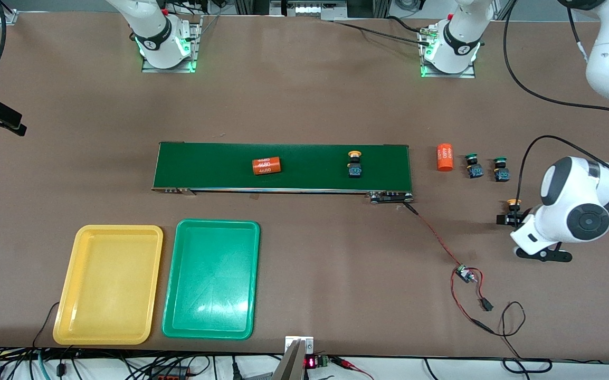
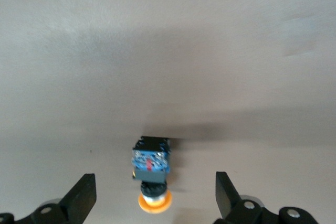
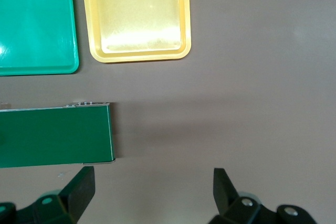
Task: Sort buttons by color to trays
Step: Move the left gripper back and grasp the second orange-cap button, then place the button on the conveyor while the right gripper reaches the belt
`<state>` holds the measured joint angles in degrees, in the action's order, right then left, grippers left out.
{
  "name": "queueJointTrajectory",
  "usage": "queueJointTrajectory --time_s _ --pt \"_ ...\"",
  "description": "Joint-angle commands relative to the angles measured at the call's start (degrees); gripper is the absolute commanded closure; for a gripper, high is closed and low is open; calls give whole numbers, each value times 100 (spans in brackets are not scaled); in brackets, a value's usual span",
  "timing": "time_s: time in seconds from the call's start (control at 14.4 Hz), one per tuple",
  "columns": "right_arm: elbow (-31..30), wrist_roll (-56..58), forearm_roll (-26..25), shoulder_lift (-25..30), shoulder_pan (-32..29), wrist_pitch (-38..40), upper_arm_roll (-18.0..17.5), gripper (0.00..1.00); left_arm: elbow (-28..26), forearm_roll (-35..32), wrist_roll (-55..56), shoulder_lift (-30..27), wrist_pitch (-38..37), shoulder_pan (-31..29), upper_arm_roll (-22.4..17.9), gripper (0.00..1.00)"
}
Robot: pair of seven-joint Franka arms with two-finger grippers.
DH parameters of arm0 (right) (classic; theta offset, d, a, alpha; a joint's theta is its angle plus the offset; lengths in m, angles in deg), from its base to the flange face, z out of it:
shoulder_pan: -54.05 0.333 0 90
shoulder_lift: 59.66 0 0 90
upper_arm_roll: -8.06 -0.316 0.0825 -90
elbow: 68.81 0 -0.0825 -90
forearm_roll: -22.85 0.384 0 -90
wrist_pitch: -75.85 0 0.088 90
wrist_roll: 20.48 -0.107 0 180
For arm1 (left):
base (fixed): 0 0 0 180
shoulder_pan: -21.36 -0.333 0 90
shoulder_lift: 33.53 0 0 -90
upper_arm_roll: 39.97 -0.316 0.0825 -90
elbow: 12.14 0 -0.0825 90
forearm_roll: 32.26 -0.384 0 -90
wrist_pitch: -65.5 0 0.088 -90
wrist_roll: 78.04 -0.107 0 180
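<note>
A yellow-capped button (image 1: 355,164) sits on the dark-green belt (image 1: 283,167). Two green-capped buttons (image 1: 473,165) (image 1: 501,169) lie on the table past the belt's end, toward the left arm's end. A second yellow-capped button (image 1: 512,211) lies nearer the camera than them. My left gripper (image 2: 155,183) is open over that button (image 2: 153,167), one finger on each side, not touching it. My right gripper (image 3: 153,176) is open and empty over bare table by the belt's other end (image 3: 58,135); it shows at the left edge of the front view. The yellow tray (image 1: 109,285) and green tray (image 1: 212,278) are empty.
One orange 4680 cylinder (image 1: 266,166) lies on the belt. Another (image 1: 444,157) lies on the table beside the green-capped buttons. A small circuit board (image 1: 463,273) with red and black wires lies nearer the camera than the belt's end. Both trays also show in the right wrist view (image 3: 136,14) (image 3: 37,19).
</note>
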<state>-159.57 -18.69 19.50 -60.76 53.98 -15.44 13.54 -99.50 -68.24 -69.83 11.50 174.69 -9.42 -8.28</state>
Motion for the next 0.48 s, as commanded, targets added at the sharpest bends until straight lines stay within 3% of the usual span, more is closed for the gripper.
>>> queueJointTrajectory --time_s 0.0,0.42 --pt "-118 5 -52 127 -37 -38 -12 0 -9 -146 -127 191 85 -121 74 0" --pt "-118 -4 -8 109 -37 -91 -12 0 -167 -137 -417 437 76 -306 -40 0"
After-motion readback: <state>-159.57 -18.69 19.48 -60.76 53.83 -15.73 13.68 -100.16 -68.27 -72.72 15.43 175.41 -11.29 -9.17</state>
